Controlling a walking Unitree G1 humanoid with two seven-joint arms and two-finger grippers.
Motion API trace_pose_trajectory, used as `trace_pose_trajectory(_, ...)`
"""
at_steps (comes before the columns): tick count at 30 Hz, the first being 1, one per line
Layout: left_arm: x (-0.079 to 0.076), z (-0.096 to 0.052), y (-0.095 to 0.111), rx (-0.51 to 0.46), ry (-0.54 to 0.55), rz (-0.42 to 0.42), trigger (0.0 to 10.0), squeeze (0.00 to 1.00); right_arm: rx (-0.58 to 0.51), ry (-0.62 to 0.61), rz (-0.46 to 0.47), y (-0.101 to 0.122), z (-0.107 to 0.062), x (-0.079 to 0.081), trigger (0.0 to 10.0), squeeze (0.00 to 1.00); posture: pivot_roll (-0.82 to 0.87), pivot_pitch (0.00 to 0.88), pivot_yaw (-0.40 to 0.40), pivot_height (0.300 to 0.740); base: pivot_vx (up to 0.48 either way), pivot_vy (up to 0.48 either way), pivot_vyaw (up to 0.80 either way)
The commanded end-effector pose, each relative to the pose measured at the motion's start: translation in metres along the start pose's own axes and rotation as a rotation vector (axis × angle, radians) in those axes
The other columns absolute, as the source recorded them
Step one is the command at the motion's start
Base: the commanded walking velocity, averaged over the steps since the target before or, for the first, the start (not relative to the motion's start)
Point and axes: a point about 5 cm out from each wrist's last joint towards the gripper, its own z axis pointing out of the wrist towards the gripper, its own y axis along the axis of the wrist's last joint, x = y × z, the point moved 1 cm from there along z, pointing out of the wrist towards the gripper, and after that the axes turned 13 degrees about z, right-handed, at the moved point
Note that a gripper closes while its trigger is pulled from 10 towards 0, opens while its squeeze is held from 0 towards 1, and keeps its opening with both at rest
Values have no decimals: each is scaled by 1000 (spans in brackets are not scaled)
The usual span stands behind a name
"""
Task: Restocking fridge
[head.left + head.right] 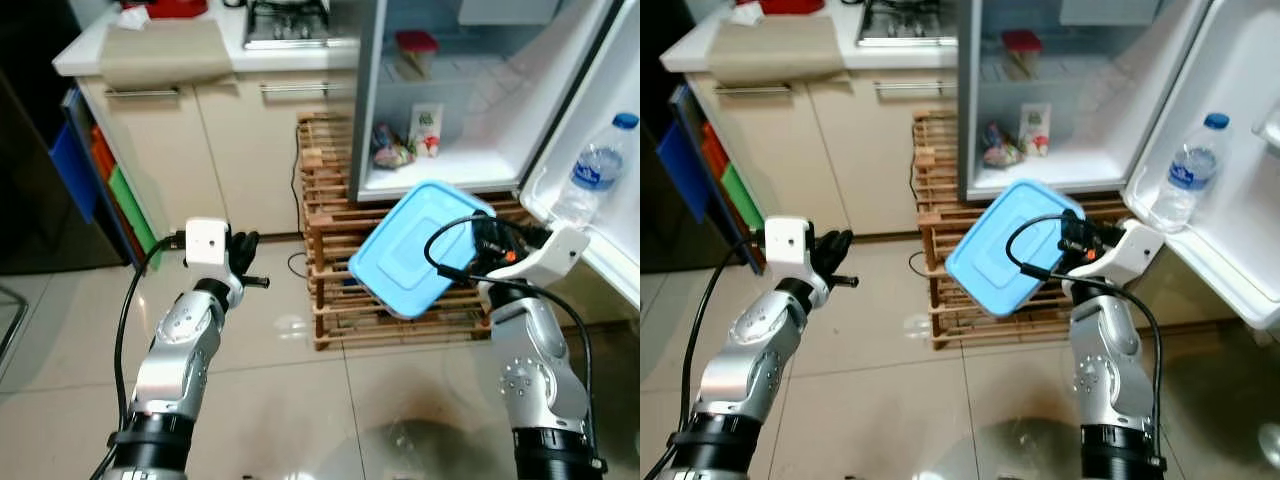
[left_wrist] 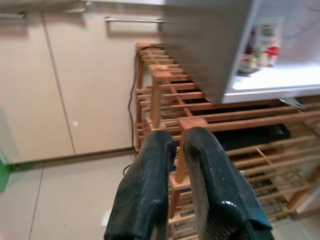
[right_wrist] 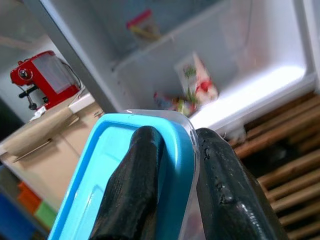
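Clamped on one edge of the blue-lidded container (image 1: 418, 247), my right gripper (image 1: 487, 243) pinches it with one finger (image 3: 131, 187) lying on the lid and the other (image 3: 227, 190) on the clear underside. From my head I see the box held up on edge, its lid facing back toward me and tilted, the long axis running on a slant from the low corner on my left up to the high corner nearest the gripper. It hangs in the air in front of the open fridge (image 1: 372, 120), just below the level of the bottom shelf and above the wooden slat rack (image 1: 335, 215) the fridge stands on.

Beyond my right fingers, the wrist camera shows a carton and a small bag (image 3: 192, 87) on the fridge's lower shelf, a red-lidded tub (image 3: 141, 25) on the shelf above, and off to the side a red machine (image 3: 37, 75) on the counter. My head cameras add the fridge door on my right with a water bottle (image 1: 595, 170) standing in its door shelf.

My left gripper (image 1: 243, 262) is out in front of the cabinet doors (image 1: 195, 150), well apart from the container, fingers (image 2: 145, 195) pressed together around nothing. Ahead of them are the rack's slats and the fridge's lower corner.
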Motion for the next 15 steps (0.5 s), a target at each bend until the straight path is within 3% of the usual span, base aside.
trace_pose_trajectory(1,-10,3,14,-62,-49,27,10000,0,-24,-18,57,7,3,-3,0,0,-115,0,20,740,0,0,0)
trace_pose_trajectory(4,-12,6,30,-147,-81,24,10000,0,-50,-64,99,15,5,-10,0,0,-118,0,20,740,0,0,0)
trace_pose_trajectory(8,-18,10,44,-209,-113,55,10000,0,-95,-96,121,25,5,-15,0,0,-124,0,25,740,446,0,0)
trace_pose_trajectory(15,-18,16,54,-238,-138,72,10000,0,-91,-81,127,25,6,-13,0,0,-127,0,32,740,480,0,0)
